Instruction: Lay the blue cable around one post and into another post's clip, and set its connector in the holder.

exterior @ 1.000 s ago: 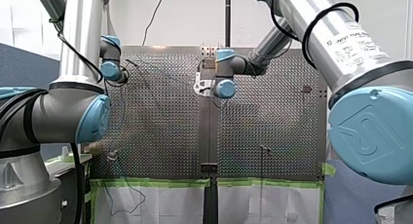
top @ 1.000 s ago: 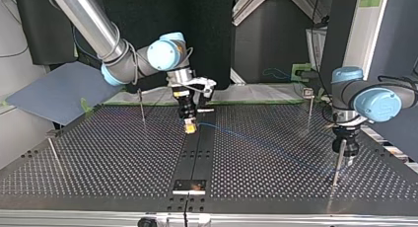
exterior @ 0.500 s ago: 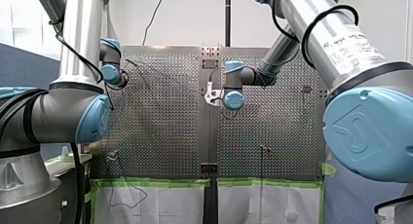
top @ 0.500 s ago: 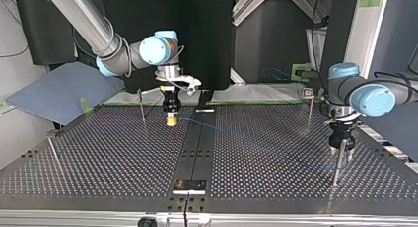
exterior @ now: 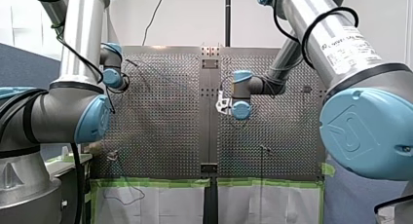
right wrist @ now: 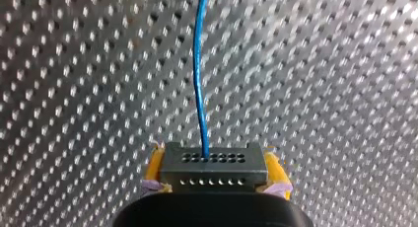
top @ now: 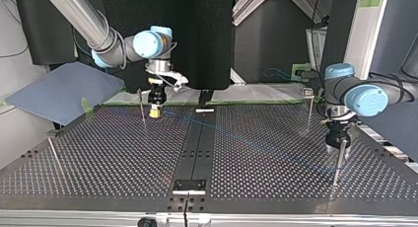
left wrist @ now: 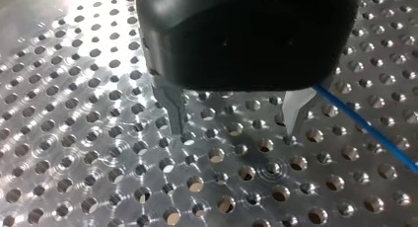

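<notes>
Slippage is the risk: my right gripper [right wrist: 214, 173], clamped on the connector [right wrist: 213, 163], could pull the blue cable [right wrist: 198, 89] astray, since my left gripper [left wrist: 236, 133] stands spread, holding nothing.

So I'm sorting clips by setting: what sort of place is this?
Probably a robotics lab bench: my left arm and my right arm work over a perforated table set with thin posts.
</notes>
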Controlling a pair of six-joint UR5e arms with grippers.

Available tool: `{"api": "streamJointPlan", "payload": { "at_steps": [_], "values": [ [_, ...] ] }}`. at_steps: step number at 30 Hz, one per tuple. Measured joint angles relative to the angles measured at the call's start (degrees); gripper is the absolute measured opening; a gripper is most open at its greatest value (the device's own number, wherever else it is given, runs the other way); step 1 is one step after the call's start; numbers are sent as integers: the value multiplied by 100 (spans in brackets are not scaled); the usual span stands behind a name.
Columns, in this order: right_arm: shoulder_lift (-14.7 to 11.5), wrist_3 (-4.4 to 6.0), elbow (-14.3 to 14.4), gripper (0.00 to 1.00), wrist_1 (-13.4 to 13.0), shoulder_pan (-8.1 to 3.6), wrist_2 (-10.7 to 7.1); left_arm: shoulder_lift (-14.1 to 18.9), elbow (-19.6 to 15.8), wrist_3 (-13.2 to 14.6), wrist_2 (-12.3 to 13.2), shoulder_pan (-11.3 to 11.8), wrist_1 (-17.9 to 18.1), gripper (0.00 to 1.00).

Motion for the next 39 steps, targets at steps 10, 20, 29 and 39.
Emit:
{"api": "streamJointPlan", "payload": {
  "at_steps": [10, 20, 29, 39],
  "values": [
    [-1, 91, 474, 0, -474, -252, 473, -7, -1, 1, -72, -13, -9, 99],
    [3, 166, 1017, 0, -1017, -609, 835, -7, -1, 1, -81, -49, -12, 99],
    [7, 552, 1442, 0, -1441, -1025, 502, -7, -1, 1, -82, -75, -17, 99],
    [41, 827, 1900, 0, -1900, -1483, 46, -7, -1, 1, -82, -115, -22, 99]
  ]
}}
